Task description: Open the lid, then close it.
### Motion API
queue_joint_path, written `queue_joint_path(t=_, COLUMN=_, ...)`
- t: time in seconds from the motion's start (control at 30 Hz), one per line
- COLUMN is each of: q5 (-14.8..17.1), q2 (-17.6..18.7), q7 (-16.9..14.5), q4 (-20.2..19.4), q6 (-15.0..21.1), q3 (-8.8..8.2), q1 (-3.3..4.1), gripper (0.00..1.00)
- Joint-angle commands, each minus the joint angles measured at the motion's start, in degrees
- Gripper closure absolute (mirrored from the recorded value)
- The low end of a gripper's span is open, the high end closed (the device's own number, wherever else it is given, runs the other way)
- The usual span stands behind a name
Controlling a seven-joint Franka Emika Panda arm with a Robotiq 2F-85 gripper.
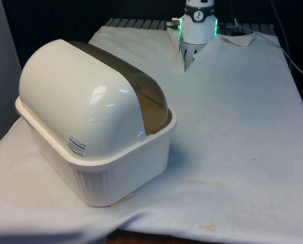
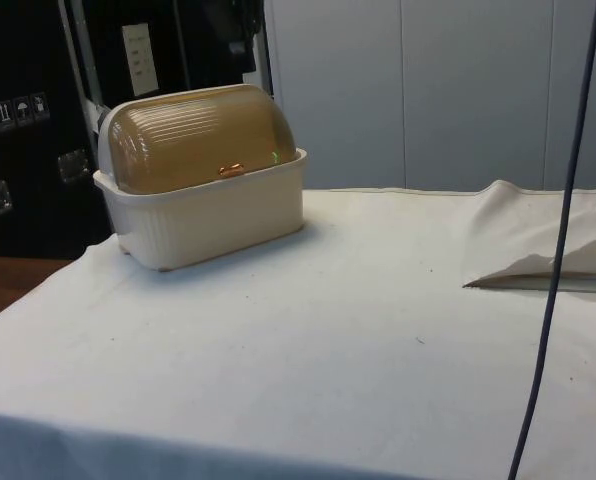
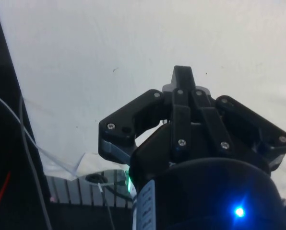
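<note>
A cream bread box (image 1: 90, 152) stands on the white cloth at the front view's left, its rounded back towards that camera. Its brown see-through roll lid (image 1: 136, 81) is down. In the side view the bread box (image 2: 213, 215) sits at the far left of the table, with the lid (image 2: 193, 140) shut over the front and a small orange-brown handle (image 2: 232, 171) at its lower edge. In the wrist view my gripper (image 3: 183, 79) hangs over bare white cloth, its black fingers together with nothing between them. The box is not near it there.
The robot's white base (image 1: 199, 23) stands at the table's far end. The cloth (image 2: 538, 255) is folded up into a ridge near the base. A dark cable (image 2: 563, 230) hangs in front of the side camera. Dark cabinets stand behind the box.
</note>
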Motion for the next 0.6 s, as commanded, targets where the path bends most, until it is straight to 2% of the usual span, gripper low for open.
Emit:
queue_joint_path(t=0.0, q5=-0.23, q2=-1.09, q7=0.46, q4=-1.26, q6=1.78, q3=0.17, q1=0.11, gripper=1.00)
queue_joint_path(t=0.23, q5=-0.52, q2=-3.32, q7=0.63, q4=-5.04, q6=6.42, q3=0.80, q1=0.11, gripper=1.00)
queue_joint_path(t=0.27, q5=-0.06, q2=-2.75, q7=0.11, q4=-4.30, q6=5.10, q3=0.63, q1=0.00, gripper=1.00)
queue_joint_path(t=0.3, q5=-0.52, q2=-3.55, q7=0.63, q4=-5.44, q6=6.93, q3=0.86, q1=0.11, gripper=1.00)
queue_joint_path(t=0.57, q5=-0.80, q2=-5.67, q7=0.57, q4=-9.40, q6=11.86, q3=1.20, q1=0.06, gripper=1.00)
